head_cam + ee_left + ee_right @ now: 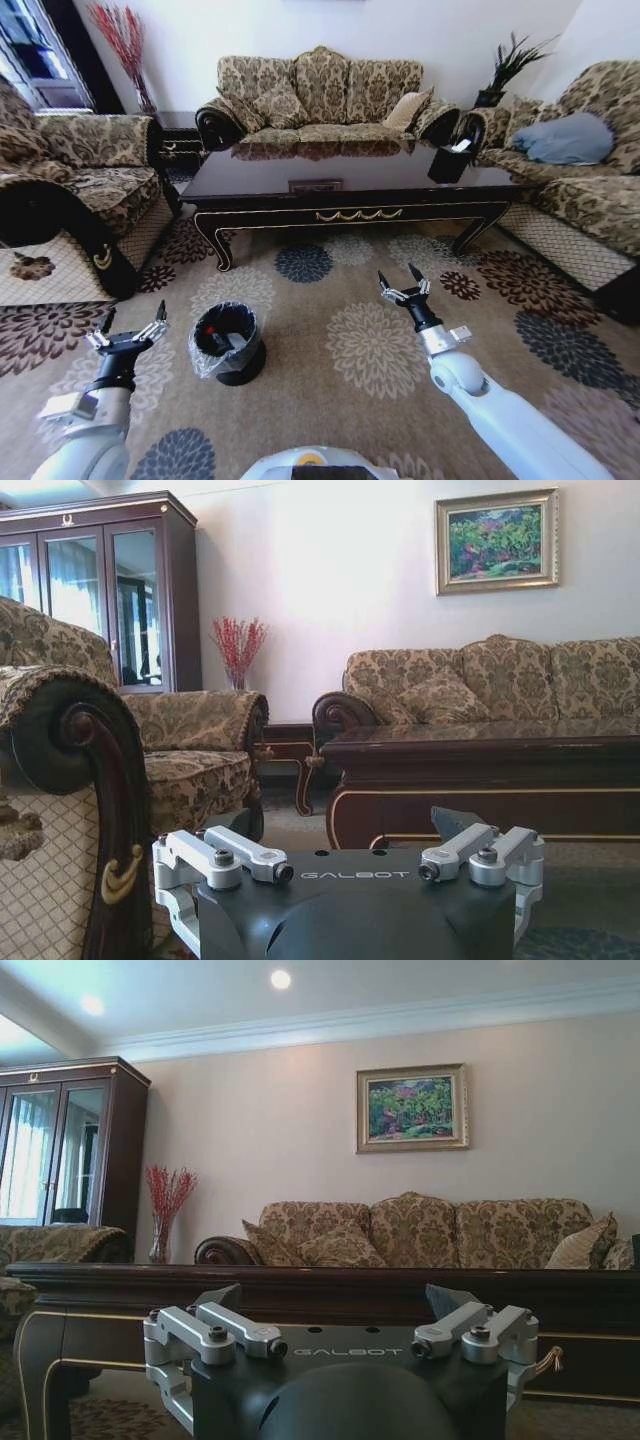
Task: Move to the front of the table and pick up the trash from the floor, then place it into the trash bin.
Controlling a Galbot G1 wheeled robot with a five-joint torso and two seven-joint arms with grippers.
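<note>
Robot faces the table point(350, 190) front-on, carpet floor point(370, 350) between base and front rail. Both arms are held forward and low, roughly symmetric, wrists level, so the wrist cameras look across the room, not down; reads as a carry or ready pose for driving, not a reach.

Left gripper point(128, 335): fingers spread, nothing between them. It hangs above the carpet just left of the bin point(227, 343), apart from it. Right gripper point(404, 287): fingers also spread, empty, above open carpet nearer the table, well apart from the bin.

Bin stands upright on the carpet in front of the table's left end, clear bag folded over the rim. Placement suits the task: within short reach of the left arm.

Trash: cannot find any on the visible carpet. A small reddish spot shows inside the bin; cannot tell what it is. Carpet pattern could mask small scraps. Floor under the table is in shadow and hidden; floor close to the base is cut off by the robot's body.

A black box holder point(450, 160) sits on the table's right end.

Judgement: approach done or nearly so; whether any pickup is left cannot be told.
</note>
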